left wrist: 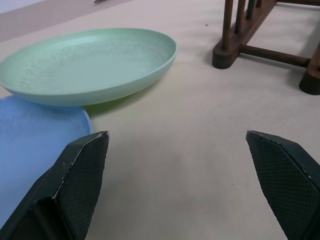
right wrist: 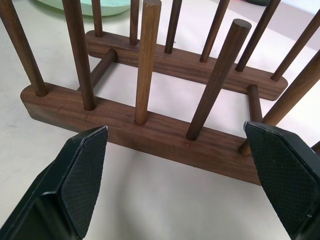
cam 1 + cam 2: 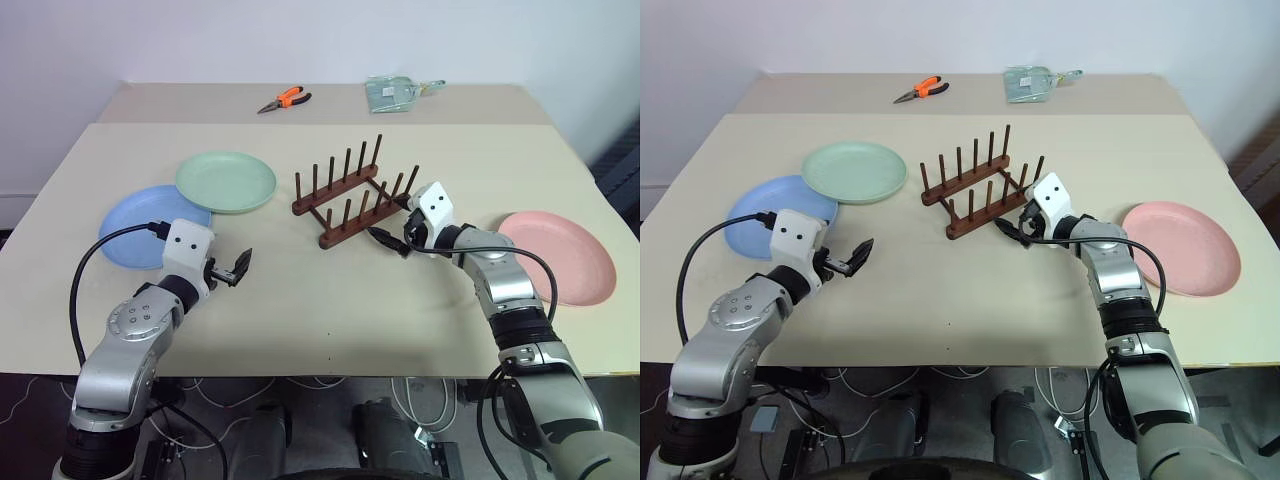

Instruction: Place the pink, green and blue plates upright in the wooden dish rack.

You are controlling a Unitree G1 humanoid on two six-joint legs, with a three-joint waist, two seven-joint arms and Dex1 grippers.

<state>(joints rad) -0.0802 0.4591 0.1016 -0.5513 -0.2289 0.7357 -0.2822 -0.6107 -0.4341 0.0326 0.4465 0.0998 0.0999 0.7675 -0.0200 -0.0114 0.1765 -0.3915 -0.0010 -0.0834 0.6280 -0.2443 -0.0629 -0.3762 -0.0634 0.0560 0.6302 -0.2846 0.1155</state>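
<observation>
counter (image 3: pixel 300 300) top is plain cream and smooth, and it takes up most of the scene. behind it stands a second counter (image 3: pixel 180 100) of the same color, pushed up against a pale wall (image 3: pixel 300 40).

on the far left lies the blue plate (image 3: pixel 135 232), flat on the counter. the green plate (image 3: pixel 226 181) lies flat too, and its edge sits over the edge of the blue one. just in front of the blue plate hangs the left gripper (image 3: pixel 238 268), its jaws spread wide with nothing in them. it is above bare counter, near the two plates but not touching them.

on the back counter there are orange-handled pliers (image 3: pixel 284 100) and, further right, a teal dustpan (image 3: pixel 392 93).

in the middle stands the wooden dish rack (image 3: pixel 348 195). it is dark brown, with two rails and a row of straight pegs on each. no plate is in it. the right gripper (image 3: pixel 392 240) is just beside the near right end of the rack, pointing at it, jaws wide apart and holding nothing. in the right wrist view the pegs stand close in front of the two black fingers (image 2: pixel 82 175).

on the far right lies the pink plate (image 3: pixel 560 255), flat, well apart from the rack.

some pale cables (image 3: pixel 300 400) lie on the floor below the counter's front edge.
</observation>
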